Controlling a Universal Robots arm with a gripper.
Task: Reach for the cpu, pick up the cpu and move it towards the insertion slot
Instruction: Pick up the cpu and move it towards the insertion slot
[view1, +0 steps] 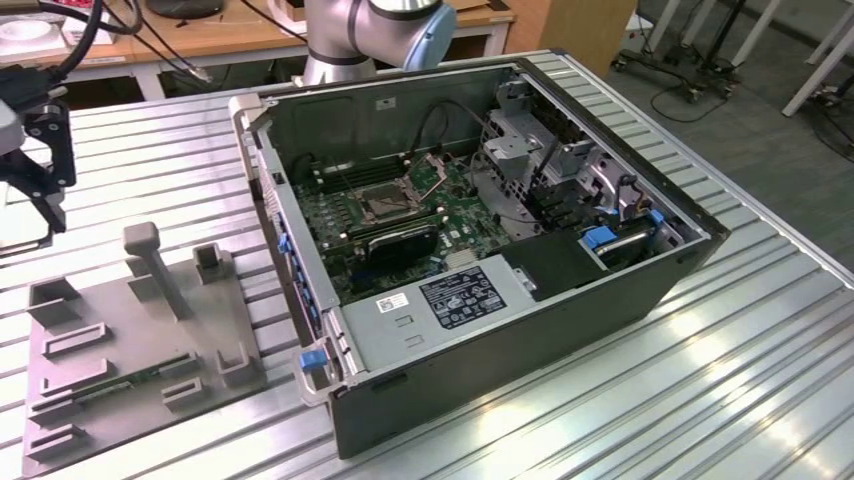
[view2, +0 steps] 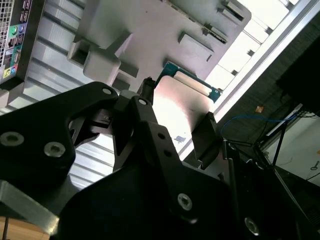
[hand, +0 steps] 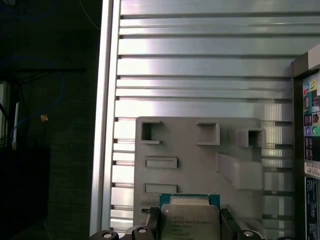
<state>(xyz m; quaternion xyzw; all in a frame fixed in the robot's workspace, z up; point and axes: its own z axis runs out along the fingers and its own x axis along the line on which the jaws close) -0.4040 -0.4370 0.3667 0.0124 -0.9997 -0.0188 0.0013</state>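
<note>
Though aloft, one cpu (hand: 190, 225); one claw (view2: 178, 104)

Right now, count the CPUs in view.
1. The cpu sits clamped in the end effector, clear of the tray. Another might hide inside the case.

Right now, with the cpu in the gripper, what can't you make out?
The gripper is cut off at the exterior view's left edge; its load can't be read there.
Exterior view: the insertion slot is too small to make out its pins.
First wrist view: the cpu is cut off by the picture's edge.
Second wrist view: the cpu's near edge is hidden behind the fingers.
</note>
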